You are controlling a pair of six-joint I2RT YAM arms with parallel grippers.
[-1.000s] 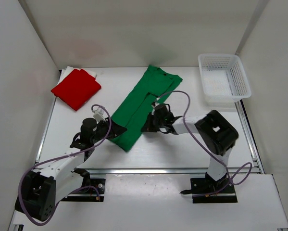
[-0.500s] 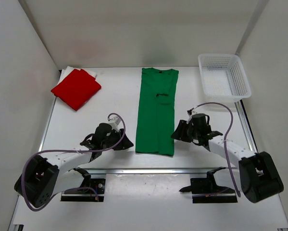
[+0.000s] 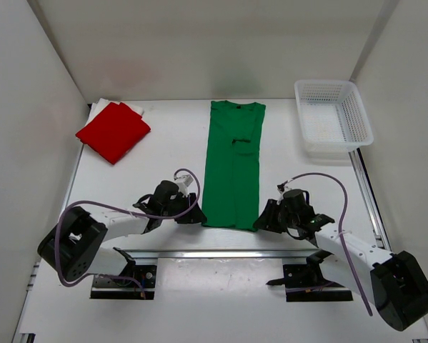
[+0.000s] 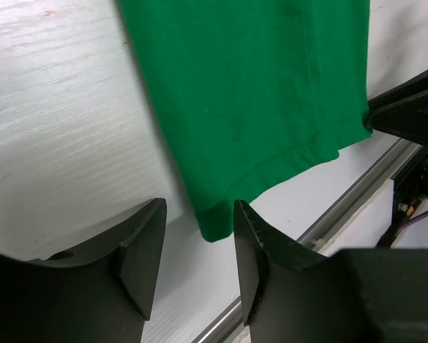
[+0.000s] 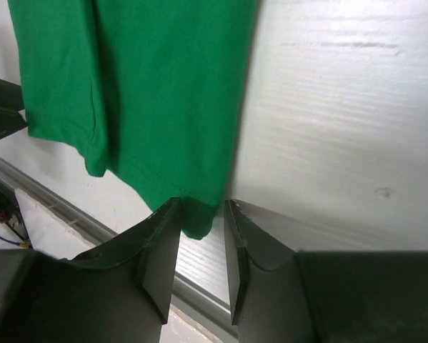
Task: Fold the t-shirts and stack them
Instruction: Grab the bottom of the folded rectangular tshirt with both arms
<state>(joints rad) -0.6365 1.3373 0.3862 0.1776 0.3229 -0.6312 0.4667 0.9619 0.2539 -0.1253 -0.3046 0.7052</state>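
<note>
hovering half-open and empty, left gripper [image 3: 192,214] and right gripper [image 3: 265,218] are flanking near hem corners of the lengthwise green t-shirt [image 3: 231,168].

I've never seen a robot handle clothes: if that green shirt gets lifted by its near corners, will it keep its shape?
Probably not. The green shirt lies flat as a thin, soft strip, so it would likely sag between lifted corners. Its folded-in layers look loose and may fall open. It seems light, likely sliding easily on the smooth table.
</note>
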